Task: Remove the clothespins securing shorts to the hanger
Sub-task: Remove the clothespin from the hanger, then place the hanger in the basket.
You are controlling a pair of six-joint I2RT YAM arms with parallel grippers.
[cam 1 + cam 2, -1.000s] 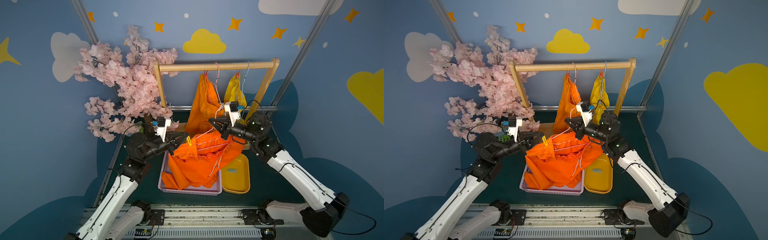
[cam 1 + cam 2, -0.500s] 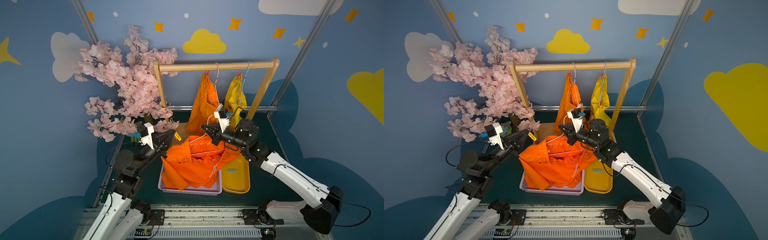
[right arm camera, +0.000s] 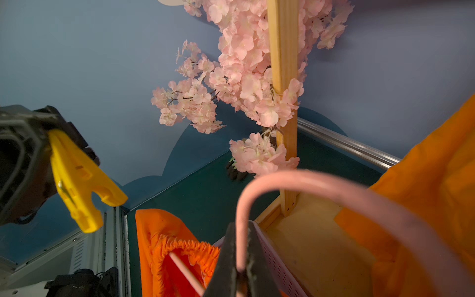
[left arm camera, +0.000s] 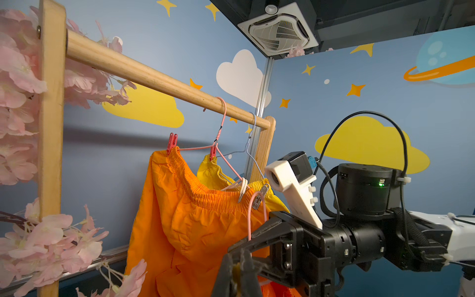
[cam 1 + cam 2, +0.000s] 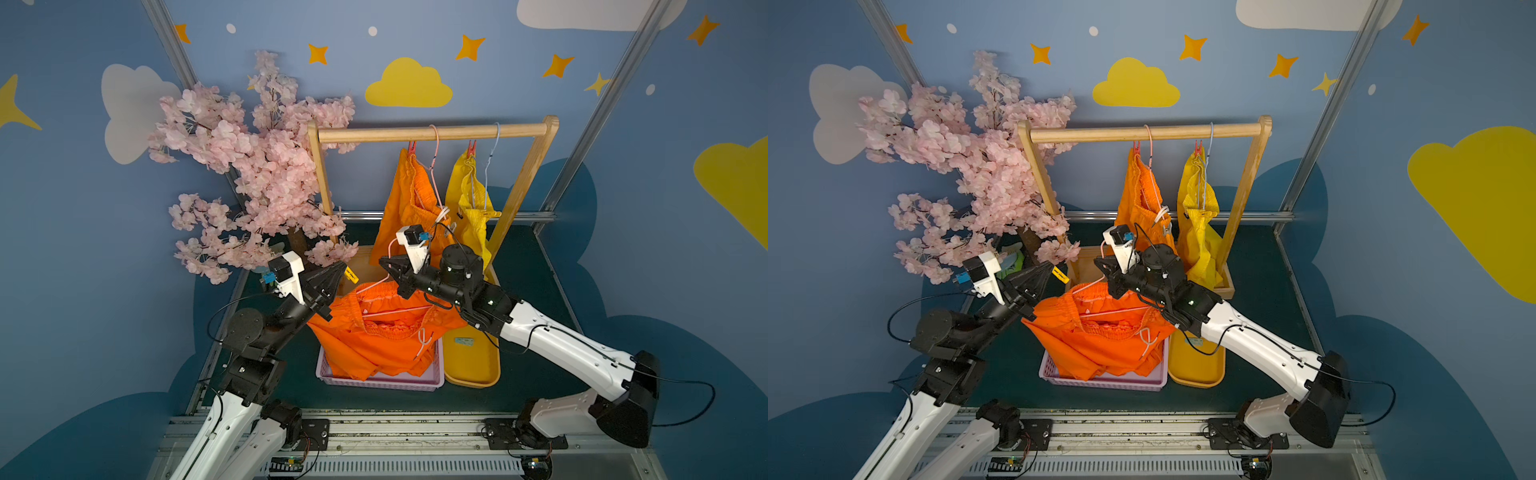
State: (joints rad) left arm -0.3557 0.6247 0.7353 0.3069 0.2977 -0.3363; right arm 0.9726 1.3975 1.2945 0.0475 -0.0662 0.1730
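1. Clothespin (image 5: 351, 274), yellow moulded plastic: pinched by the left fingers (image 5: 328, 279), clear of all fabric.
2. Right fingers (image 5: 392, 266): clamped on the hook of the pink wire hanger (image 3: 308, 185).
3. Orange shorts (image 5: 374, 340), thin, gathered waist: draped from that hanger into the lilac perforated basket (image 5: 374, 382); yellow tray (image 5: 469, 370) alongside.
4. Wooden rail (image 5: 432, 133) behind: carries a second orange pair (image 5: 407, 195) and a yellow pair (image 5: 473, 203), each under a red clothespin (image 5: 411, 146); blossom tree (image 5: 257, 166) just beside the left arm (image 5: 257, 328).
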